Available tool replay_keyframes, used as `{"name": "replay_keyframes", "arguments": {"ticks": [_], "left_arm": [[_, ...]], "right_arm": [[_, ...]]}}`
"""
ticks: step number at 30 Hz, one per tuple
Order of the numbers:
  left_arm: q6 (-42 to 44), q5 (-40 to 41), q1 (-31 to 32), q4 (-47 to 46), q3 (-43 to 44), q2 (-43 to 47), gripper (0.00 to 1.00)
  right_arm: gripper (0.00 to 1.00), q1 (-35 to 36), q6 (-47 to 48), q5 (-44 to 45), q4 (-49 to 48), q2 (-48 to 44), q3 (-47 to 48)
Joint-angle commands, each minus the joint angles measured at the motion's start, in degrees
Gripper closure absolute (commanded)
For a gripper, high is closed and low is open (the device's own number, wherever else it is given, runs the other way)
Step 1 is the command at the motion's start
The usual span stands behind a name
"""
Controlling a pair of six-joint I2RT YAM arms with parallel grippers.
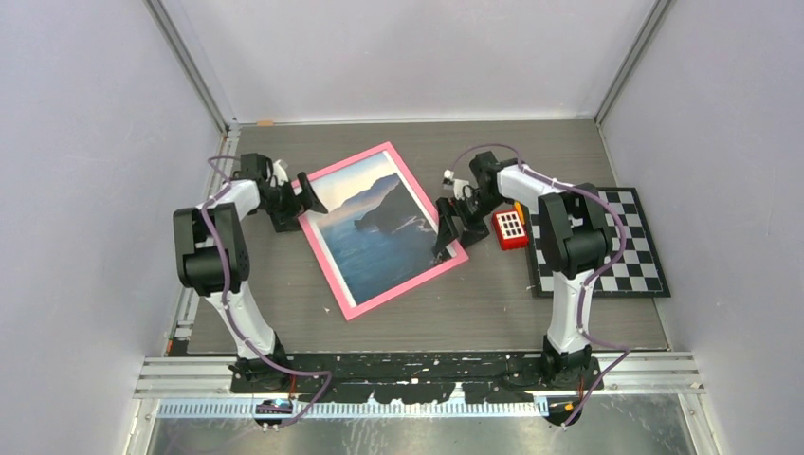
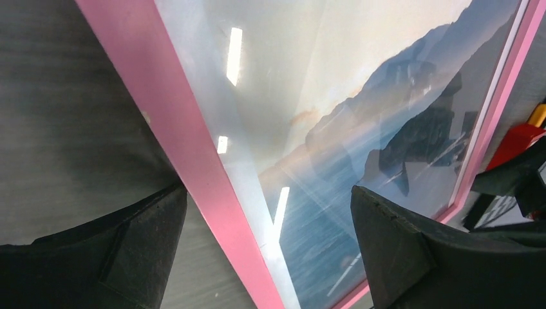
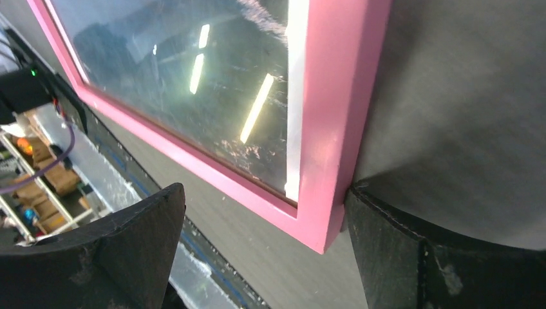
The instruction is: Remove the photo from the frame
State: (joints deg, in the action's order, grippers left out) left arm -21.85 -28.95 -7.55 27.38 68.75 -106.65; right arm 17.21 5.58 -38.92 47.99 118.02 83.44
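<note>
The pink frame (image 1: 333, 282) lies face up and tilted on the table, with the seacoast photo (image 1: 374, 227) behind its glass. My left gripper (image 1: 308, 196) is open at the frame's left edge, its jaws straddling the pink border (image 2: 193, 148) with the photo (image 2: 360, 129) between them. My right gripper (image 1: 446, 230) is open at the frame's right corner. In the right wrist view the pink corner (image 3: 325, 212) touches the inner face of one finger (image 3: 418, 257); the other finger (image 3: 129, 251) stands apart.
A small red block with a white grid (image 1: 510, 228) sits just right of the right gripper. A black-and-white checkerboard (image 1: 607, 246) lies at the right side of the table. The table's front rail (image 1: 417, 365) runs along the arm bases.
</note>
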Motion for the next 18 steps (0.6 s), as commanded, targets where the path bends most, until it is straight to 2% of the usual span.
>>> {"name": "replay_keyframes", "arguments": {"ticks": [1, 6, 12, 18], "left_arm": [[4.69, -4.64, 3.79, 0.78, 4.73, -4.79, 0.00], [8.89, -4.35, 6.81, 3.79, 11.10, -9.31, 0.00], [10.21, -4.84, 7.03, 4.94, 16.57, -14.13, 0.00], [13.94, -4.01, 7.05, 8.14, 21.75, -14.54, 0.00]], "right_arm": [[0.04, 4.46, -0.16, -3.37, 0.92, -2.67, -4.92], [0.04, 7.68, 0.28, -2.67, 0.79, -4.68, -7.19], [0.04, 9.40, -1.22, -2.30, -0.90, -5.94, -8.36], [0.04, 9.78, -2.14, -2.10, -1.75, -6.78, -6.66]]}}
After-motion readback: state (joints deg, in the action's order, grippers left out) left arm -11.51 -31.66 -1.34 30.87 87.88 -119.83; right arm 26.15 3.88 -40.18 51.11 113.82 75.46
